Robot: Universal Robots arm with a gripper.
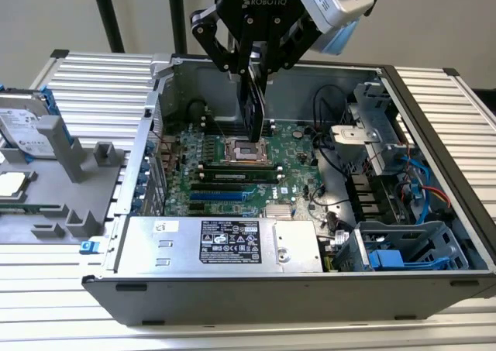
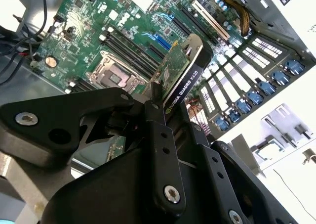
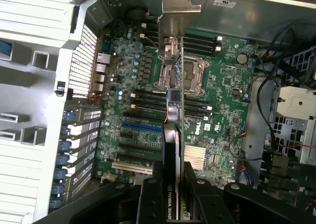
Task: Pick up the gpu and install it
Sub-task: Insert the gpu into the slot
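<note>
One tilt and the flat green-and-black gpu card (image 1: 253,115), clenched in your black gripper (image 1: 252,72), could jam against the green motherboard (image 1: 298,146) at six o'clock.

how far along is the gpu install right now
Done: the pickup. The gripper is shut on the gpu, which hangs from it inside the open case. In hand: the card is held clear above the motherboard, apparently near the processor socket. Left: the install itself, since the card is not yet seated in any of the expansion slots.
</note>
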